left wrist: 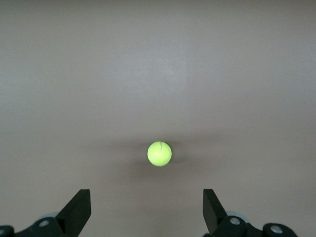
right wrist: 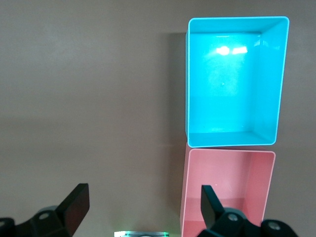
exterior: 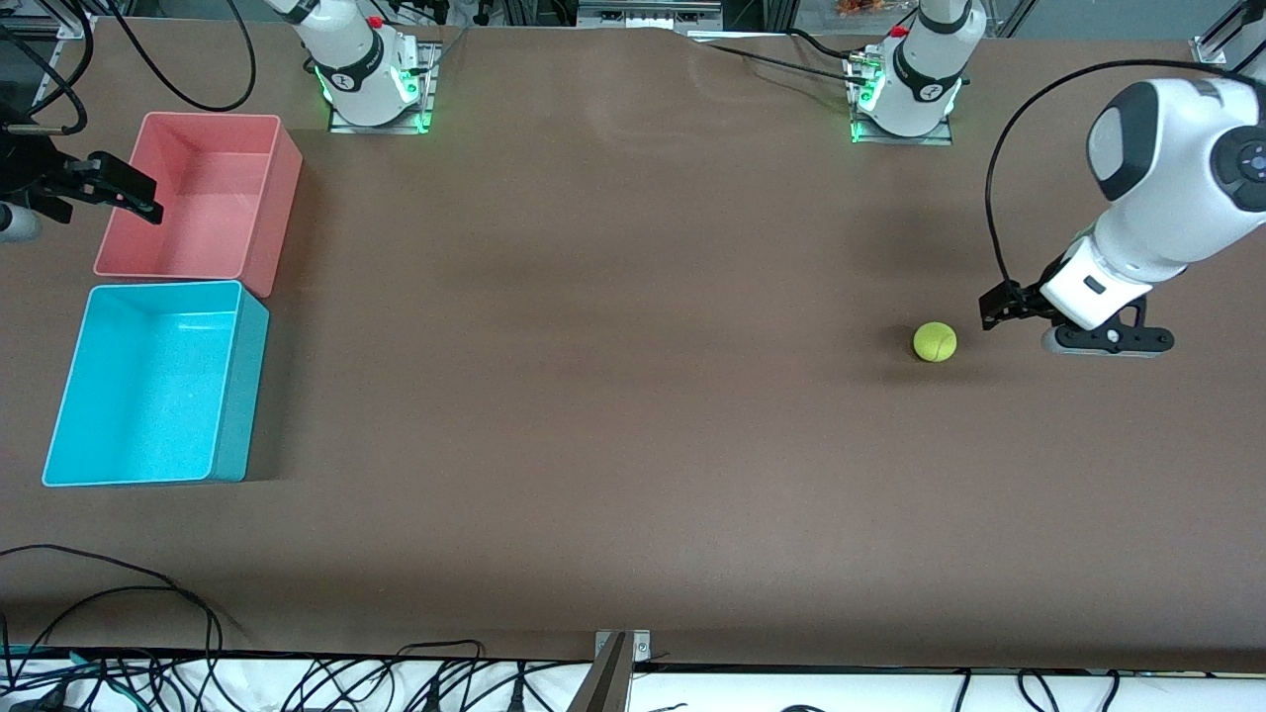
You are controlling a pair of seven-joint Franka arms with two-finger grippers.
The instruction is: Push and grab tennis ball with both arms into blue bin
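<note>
- The blue bin (exterior: 156, 384) sits nearest the front camera at the right arm's end of the bench (exterior: 613, 396), empty, touching or almost touching the pink bin (exterior: 203, 193), which lies farther from the camera. With the two tubs this close and the same size, a ball released a little off line could drop into the pink one.
- The tennis ball (exterior: 934, 341) rests on the bare bench toward the left arm's end, well apart from both bins. It is round and free to roll, so a push that meets it off centre would probably send it sideways, toward the bench edge instead of toward the right arm.
- The left end effector (exterior: 1001, 305) hangs well above the bench, off to the ball's side, on the side away from the bins, with its fingers (left wrist: 79, 210) spread wide and holding nothing. In the left wrist view the ball (left wrist: 159, 153) lies centred ahead of the gap, so a hard shove could overshoot the right arm's reach.
- The right end effector (exterior: 138, 198) waits above the pink bin's outer wall, its fingers (right wrist: 76, 205) also spread wide and empty. Grabbing a ball that is rolling with so little margin would likely knock it away.
</note>
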